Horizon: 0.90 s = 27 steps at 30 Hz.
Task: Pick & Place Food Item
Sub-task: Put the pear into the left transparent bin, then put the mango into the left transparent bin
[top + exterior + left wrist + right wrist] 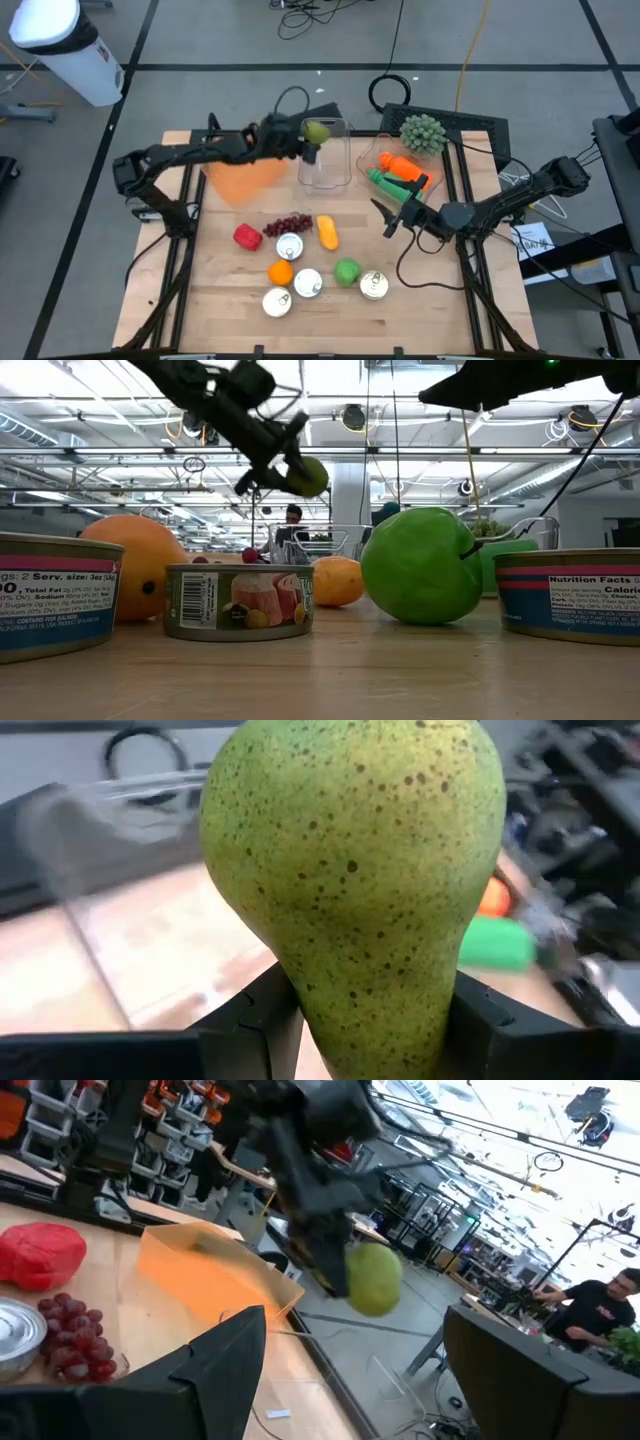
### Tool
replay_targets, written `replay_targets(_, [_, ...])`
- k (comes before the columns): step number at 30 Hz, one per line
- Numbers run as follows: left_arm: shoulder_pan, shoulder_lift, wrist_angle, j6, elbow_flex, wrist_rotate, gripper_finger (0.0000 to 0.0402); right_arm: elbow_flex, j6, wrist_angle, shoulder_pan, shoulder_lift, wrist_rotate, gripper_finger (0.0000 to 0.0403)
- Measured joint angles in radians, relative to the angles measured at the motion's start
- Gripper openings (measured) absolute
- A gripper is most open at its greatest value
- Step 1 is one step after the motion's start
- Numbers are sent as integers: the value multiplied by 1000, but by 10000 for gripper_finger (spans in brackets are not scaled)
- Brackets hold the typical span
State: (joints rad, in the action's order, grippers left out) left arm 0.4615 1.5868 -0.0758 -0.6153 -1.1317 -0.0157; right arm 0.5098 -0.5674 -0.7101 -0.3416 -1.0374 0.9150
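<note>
High view: left end effector (312,141) grips a green pear (316,131), held in the air over the clear container (326,166) at the desk's (240,320) far side, beside an orange bin (247,180). Right end effector (388,218) hovers open near the orange and green bottles.

Bright overhead ceiling lights (340,420) — glare above, backgrounds blurred, shadows soft.
</note>
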Motion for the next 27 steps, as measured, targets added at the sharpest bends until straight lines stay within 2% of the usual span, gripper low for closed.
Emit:
replay_targets(5, [31,121,1,0,-73,-59,163,0,6,9,0,0,-1,285])
replay_targets(13, [52,231,-32,-58,-98,-55,163,0,6,13,0,0,-1,281])
replay_targets(21, [83,244,-97,-111,-97,-26,224,0,6,13,0,0,-1,281])
replay_targets(27, [95,244,-111,-128,-97,-12,250,0,6,13,0,0,0,281])
